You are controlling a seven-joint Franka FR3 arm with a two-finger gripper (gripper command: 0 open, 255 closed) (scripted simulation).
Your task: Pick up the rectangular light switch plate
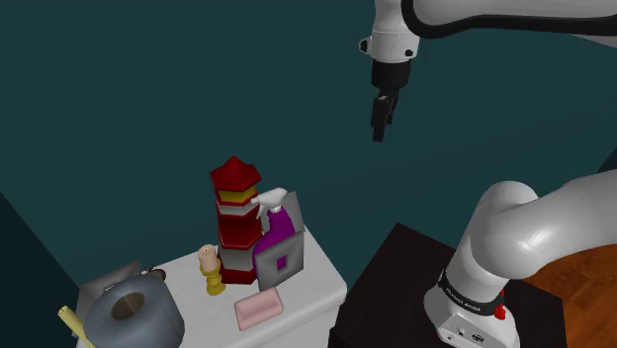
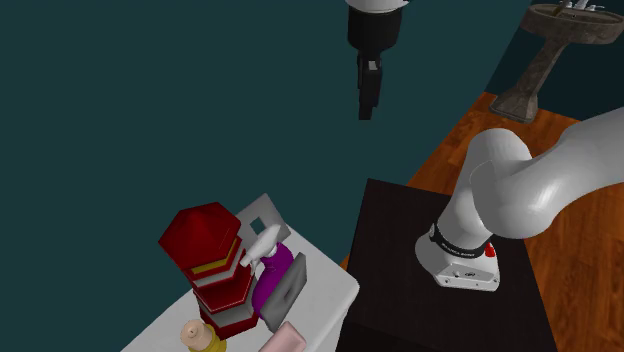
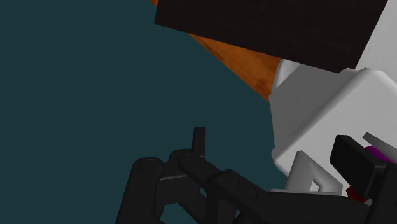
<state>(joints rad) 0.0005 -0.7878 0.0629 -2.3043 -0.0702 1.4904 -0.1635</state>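
On the left of the shoulder view, a tall red tower (image 1: 235, 213) stands on the white table (image 1: 318, 279). A purple spray bottle (image 1: 280, 225) is just beside it. The thing you want, the flat grey light switch plate with a square hole (image 1: 265, 269), stands on its edge and leans on that bottle. It looks thin, light, hard and smooth, so it may slip or tip over. I think you should pinch its top edge, one side on each flat face. Far to the right and high up, the black gripper (image 1: 380, 130) hangs with its jaws apart, holding nothing.
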